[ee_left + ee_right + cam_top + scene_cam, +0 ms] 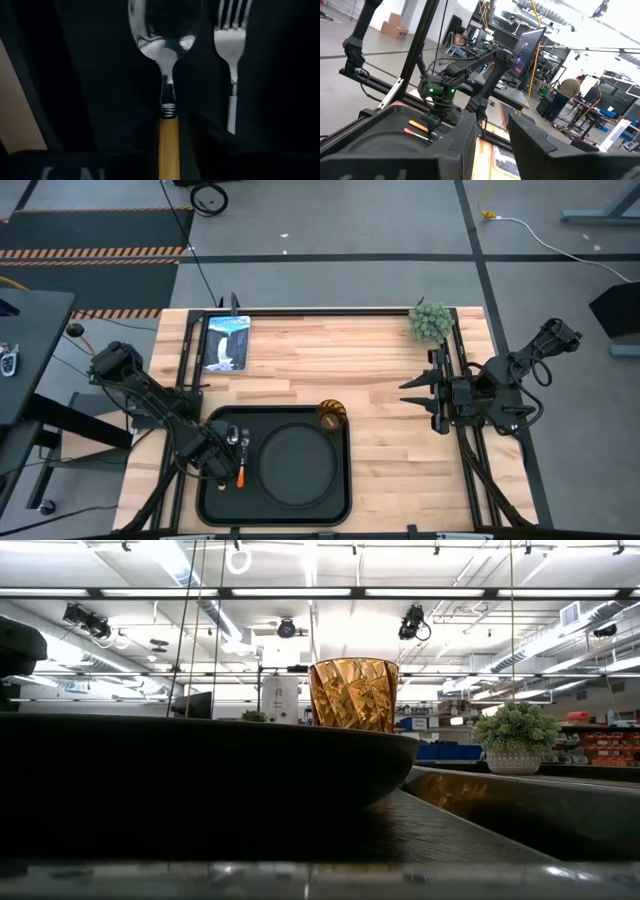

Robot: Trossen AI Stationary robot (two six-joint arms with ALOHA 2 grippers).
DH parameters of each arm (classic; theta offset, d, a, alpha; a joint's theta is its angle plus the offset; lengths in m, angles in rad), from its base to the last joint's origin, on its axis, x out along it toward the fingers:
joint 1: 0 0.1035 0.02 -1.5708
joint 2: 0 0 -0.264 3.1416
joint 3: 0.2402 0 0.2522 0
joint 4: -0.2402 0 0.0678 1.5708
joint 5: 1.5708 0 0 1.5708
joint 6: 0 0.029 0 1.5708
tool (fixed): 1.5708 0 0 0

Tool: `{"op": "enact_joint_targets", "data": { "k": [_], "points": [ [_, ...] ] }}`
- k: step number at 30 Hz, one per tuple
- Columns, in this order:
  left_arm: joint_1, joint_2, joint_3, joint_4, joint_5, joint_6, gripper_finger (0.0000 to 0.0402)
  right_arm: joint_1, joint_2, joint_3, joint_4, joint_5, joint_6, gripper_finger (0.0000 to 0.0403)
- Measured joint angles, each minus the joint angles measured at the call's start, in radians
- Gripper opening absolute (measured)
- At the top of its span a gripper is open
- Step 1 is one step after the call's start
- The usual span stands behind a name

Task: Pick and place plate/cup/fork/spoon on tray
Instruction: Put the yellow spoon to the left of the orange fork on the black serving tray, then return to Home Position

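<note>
Four items look to be on the tray (pixel 205 505) already: plate (pixel 295 465) at centre, cup (pixel 331 416) at its far right corner, fork (pixel 232 60) and spoon (pixel 167 50) side by side along the left edge. Left gripper (pixel 228 464) sits low over the spoon, orange handle between its fingers; can't tell if they're clamped or loosened. Last step, I'd say: placing the spoon. Next needs a clean release and straight lift without dragging it. Right gripper (pixel 418 396) waits open, well apart.
</note>
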Motion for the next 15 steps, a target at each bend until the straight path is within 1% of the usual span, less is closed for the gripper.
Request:
{"op": "enact_joint_targets", "data": {
  "k": [4, 8, 10, 12, 15],
  "points": [
    [0.003, -0.005, 0.032, -0.026, 0.005, 0.064, 0.0111, 0.0, -0.012, 0.0, -0.012, 0.0, 0.014, 0.0121],
    [0.003, -0.008, 0.119, -0.156, 0.012, 0.128, 0.011, 0.0, -0.044, 0.0, -0.03, -0.006, 0.02, 0.0121],
    [0.003, -0.008, 0.171, -0.204, -0.008, 0.184, 0.011, 0.0, -0.064, 0.0, -0.043, -0.018, 0.029, 0.0121],
    [0.003, -0.008, 0.215, -0.216, -0.088, 0.28, 0.011, -0.001, -0.089, 0.0, -0.074, -0.084, 0.047, 0.0121],
    [0.012, -0.008, 0.275, -0.207, -0.272, 0.456, 0.011, -0.006, -0.125, 0.0, -0.104, -0.189, 0.085, 0.0121]
  ]
}}
